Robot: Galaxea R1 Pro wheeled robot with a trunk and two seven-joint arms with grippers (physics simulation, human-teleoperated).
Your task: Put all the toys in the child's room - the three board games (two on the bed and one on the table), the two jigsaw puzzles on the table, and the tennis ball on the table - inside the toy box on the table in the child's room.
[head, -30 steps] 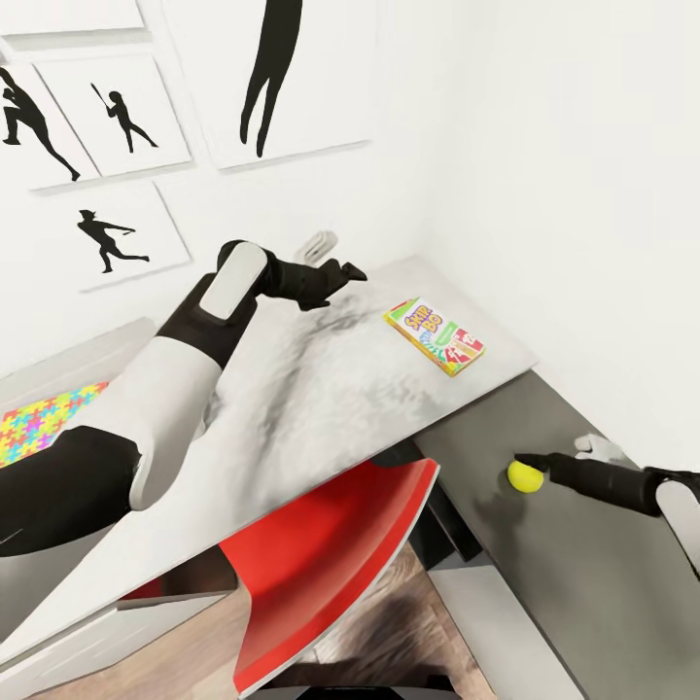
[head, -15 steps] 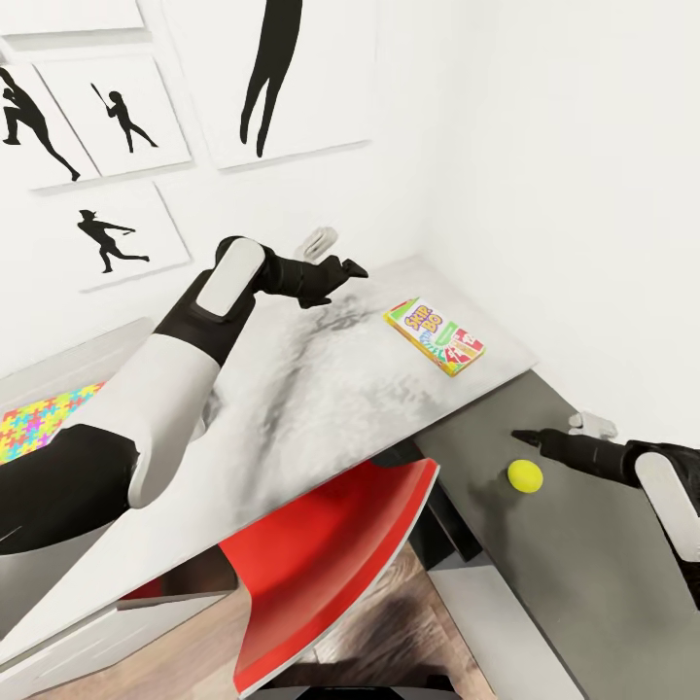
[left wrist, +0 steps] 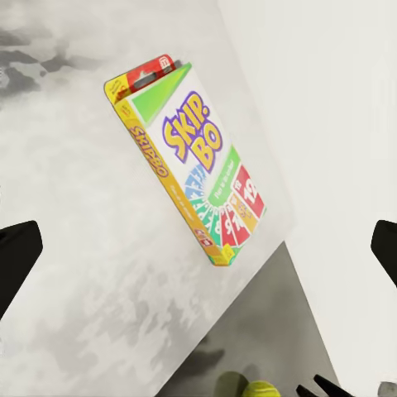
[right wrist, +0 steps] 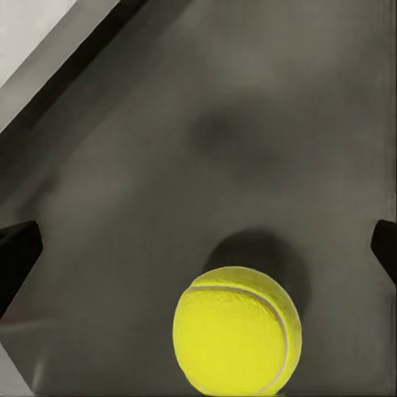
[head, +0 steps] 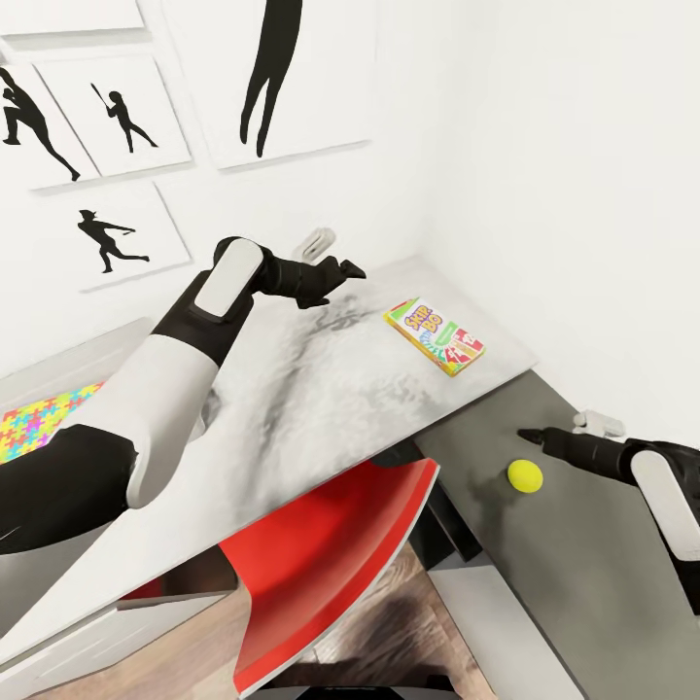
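Observation:
A Skip-Bo board game [head: 435,335] [left wrist: 194,161] lies flat near the corner of the table's light grey wing [head: 321,389]. My left gripper [head: 338,255] hovers open above the table just short of the game, its fingertips [left wrist: 16,256] spread wide. The tennis ball [head: 525,474] [right wrist: 238,331] rests on the dark grey wing [head: 583,564]. My right gripper [head: 552,428] is open, slightly beyond and above the ball, apart from it. A jigsaw puzzle [head: 39,423] shows at the far left, partly hidden by my left arm, against a light grey wall that looks like the toy box [head: 78,355].
A red chair [head: 331,544] is tucked under the desk's inner corner, above wood floor [head: 389,642]. White walls close in behind both wings. Baseball silhouette pictures [head: 117,238] hang on the left wall.
My right gripper has pulled back from the tennis ball, up and slightly right; its black fingertip no longer touches the ball. The ball stayed put. The left gripper has barely shifted.

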